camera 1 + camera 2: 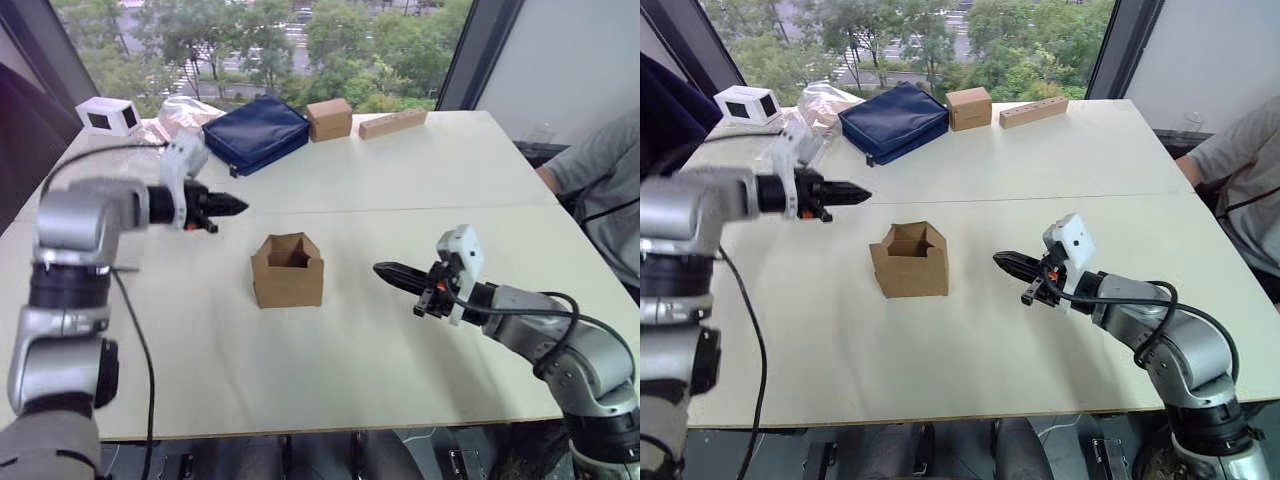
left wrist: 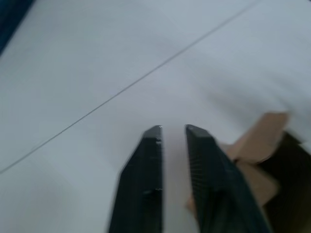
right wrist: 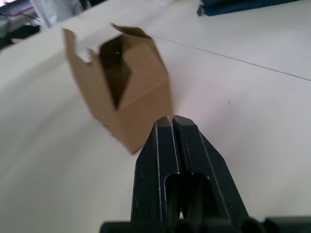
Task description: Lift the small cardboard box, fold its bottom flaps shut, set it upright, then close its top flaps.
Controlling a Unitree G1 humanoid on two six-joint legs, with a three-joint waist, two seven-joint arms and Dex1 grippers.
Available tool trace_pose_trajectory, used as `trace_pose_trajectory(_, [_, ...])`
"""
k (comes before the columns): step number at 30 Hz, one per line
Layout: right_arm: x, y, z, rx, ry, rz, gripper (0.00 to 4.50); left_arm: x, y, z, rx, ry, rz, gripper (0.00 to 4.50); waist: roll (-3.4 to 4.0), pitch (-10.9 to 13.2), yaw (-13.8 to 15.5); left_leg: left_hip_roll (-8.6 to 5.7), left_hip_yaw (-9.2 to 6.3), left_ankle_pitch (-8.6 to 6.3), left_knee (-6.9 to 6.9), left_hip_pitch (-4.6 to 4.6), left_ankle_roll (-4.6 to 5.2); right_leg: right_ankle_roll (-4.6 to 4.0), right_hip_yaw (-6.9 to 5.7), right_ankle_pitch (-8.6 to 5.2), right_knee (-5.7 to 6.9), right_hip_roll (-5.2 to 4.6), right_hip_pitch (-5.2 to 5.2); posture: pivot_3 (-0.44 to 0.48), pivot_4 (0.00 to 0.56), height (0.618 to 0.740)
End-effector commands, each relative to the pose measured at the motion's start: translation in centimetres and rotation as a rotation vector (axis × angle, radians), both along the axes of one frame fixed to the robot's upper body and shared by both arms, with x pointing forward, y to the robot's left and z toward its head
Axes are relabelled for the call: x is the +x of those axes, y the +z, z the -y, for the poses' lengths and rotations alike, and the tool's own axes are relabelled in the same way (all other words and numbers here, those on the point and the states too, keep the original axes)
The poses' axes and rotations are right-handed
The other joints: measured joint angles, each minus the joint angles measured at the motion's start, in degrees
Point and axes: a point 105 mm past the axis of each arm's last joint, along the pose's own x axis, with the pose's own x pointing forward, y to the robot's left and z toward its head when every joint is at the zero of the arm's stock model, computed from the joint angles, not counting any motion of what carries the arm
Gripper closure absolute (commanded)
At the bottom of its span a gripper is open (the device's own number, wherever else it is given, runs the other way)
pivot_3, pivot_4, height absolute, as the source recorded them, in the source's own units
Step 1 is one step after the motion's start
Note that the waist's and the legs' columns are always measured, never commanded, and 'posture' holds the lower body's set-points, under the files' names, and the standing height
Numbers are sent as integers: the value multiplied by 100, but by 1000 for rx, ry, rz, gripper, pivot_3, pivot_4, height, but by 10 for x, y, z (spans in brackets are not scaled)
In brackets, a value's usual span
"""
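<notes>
Fingers first: we hold our left fingers (image 1: 232, 207) slightly parted and empty above the white table (image 1: 420, 330), behind and to the left of the small plain brown cardboard box (image 1: 287, 270); our right fingers (image 1: 392, 272) are pressed together, also empty, just to its right. It stands upright mid-table, its top flaps (image 1: 287, 243) raised and open. We judge the bottom done and closing the top in hand. Next we must bring both tips over the rim and press the panels inward.

white table (image 1: 420, 330) carries small cardboard box (image 1: 287, 270), navy bag (image 1: 256, 134), cube box (image 1: 329, 119), tan block (image 1: 392, 123).
</notes>
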Motion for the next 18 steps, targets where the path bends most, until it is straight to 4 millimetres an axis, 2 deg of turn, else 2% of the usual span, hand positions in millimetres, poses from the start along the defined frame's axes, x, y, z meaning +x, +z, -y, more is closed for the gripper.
trace_pose_trajectory(1, [14,-3,-3,-29,-53,50,4500,-12,15,-15,-10,89,190,4463,-3,-3,9,-2,-2,2,-1,-2,-4,0,-2,1,-1,-4,0,0,150,740])
trace_pose_trajectory(3, [19,-7,-8,-15,-69,27,4500,-23,-9,-17,15,101,171,4463,2,-7,3,-12,1,4,-2,1,-8,1,-2,1,2,-18,3,0,150,740])
trace_pose_trajectory(5, [20,-9,-11,-11,-64,19,4500,-30,-19,-16,23,93,156,4463,1,-7,17,-17,4,5,-4,4,-9,2,-1,2,2,-25,4,0,150,740])
trace_pose_trajectory(7, [17,-15,-26,-13,-20,3,4500,-46,-46,-5,-39,76,80,4463,0,-8,12,-18,0,5,-4,3,-10,2,-4,2,1,-24,6,0,150,740])
trace_pose_trajectory(9, [15,-20,-34,-27,10,-2,4500,-57,-63,4,-60,65,44,4463,0,-13,-7,-19,-2,4,-4,2,-9,2,-5,2,-1,-25,7,0,150,740])
trace_pose_trajectory(14, [9,-29,-51,-45,65,-24,4500,-64,-80,17,-111,72,14,4463,-1,-13,2,-18,-4,4,-5,7,-10,2,-5,2,0,-25,11,0,150,740])
trace_pose_trajectory(18, [11,-38,-59,-73,65,-28,4500,-65,-89,22,-73,41,6,4463,-1,-13,-11,-19,-3,4,-5,8,-11,2,-9,2,0,-24,11,0,150,740])
